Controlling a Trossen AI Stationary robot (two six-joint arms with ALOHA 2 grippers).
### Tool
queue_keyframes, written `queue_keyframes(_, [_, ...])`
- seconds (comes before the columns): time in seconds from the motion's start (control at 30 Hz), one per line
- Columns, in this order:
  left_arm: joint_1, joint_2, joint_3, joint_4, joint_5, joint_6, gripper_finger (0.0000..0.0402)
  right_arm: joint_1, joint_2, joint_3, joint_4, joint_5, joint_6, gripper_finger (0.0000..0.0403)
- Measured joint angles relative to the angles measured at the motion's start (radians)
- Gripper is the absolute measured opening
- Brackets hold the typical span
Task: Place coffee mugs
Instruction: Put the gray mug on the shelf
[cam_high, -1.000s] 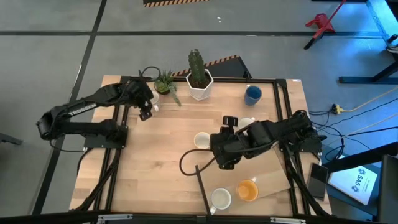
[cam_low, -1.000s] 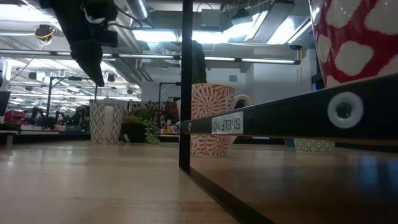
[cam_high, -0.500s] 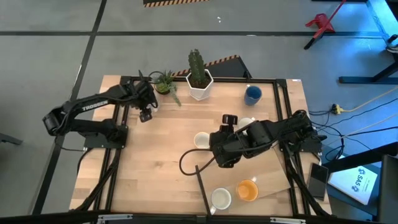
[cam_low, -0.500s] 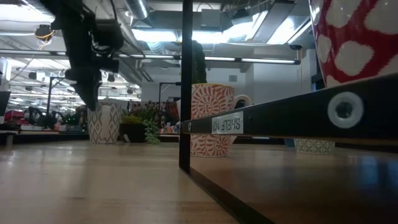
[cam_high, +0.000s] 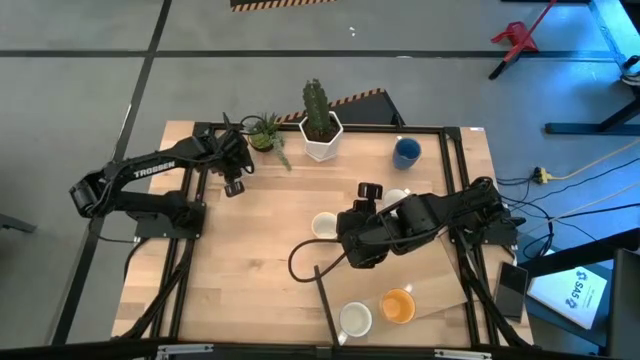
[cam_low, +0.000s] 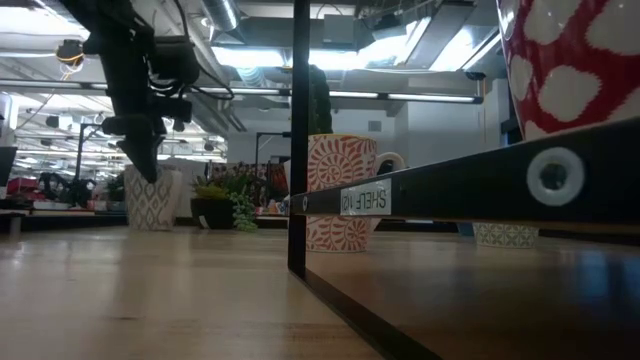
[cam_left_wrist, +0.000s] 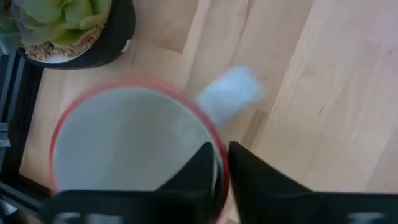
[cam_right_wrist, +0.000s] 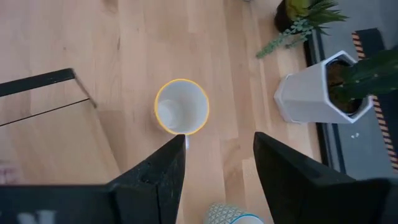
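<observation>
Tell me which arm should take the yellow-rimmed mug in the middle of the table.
Right, I'd say. The right gripper hangs open beside the yellow-rimmed mug, while the left gripper is at the table's far left corner, shut on a red-rimmed mug.

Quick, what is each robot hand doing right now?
Left end effector: closed on the rim of a red-rimmed mug.
Right end effector: open, holding nothing, above a yellow-rimmed mug.

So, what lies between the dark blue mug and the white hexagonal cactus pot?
Only bare wooden tabletop, seen in the high view, lies between the dark blue mug and the white hexagonal cactus pot.
</observation>
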Motion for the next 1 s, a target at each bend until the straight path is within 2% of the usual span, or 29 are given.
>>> queue_keyframes(0.07, [0.000, -0.001, -0.002, -0.003, -0.001, -0.019, 0.0016, 0.000, 0.000, 0.000, 0.000, 0.021, 0.000, 0.0176])
queue_keyframes(0.23, [-0.023, -0.010, 0.005, 0.002, 0.008, -0.042, 0.0016, -0.022, 0.000, 0.000, 0.000, 0.067, 0.048, 0.0176])
queue_keyframes(0.33, [-0.062, -0.010, 0.034, 0.017, 0.091, -0.043, 0.0016, -0.049, 0.000, 0.000, 0.000, 0.079, 0.059, 0.0176])
queue_keyframes(0.43, [-0.117, -0.010, 0.062, 0.052, 0.151, -0.013, 0.0016, -0.078, 0.000, 0.000, -0.001, 0.088, 0.009, 0.0176])
queue_keyframes(0.6, [-0.220, -0.005, 0.094, 0.126, 0.166, 0.038, 0.0016, -0.136, 0.000, 0.000, -0.005, 0.071, -0.084, 0.0176])
queue_keyframes(0.8, [-0.334, 0.075, 0.142, 0.167, 0.156, 0.069, 0.0016, -0.178, 0.000, 0.000, -0.006, 0.049, -0.100, 0.0176])
queue_keyframes(1.0, [-0.403, 0.201, 0.222, 0.171, 0.147, 0.172, 0.0016, -0.191, 0.000, 0.000, -0.006, 0.041, -0.121, 0.0176])
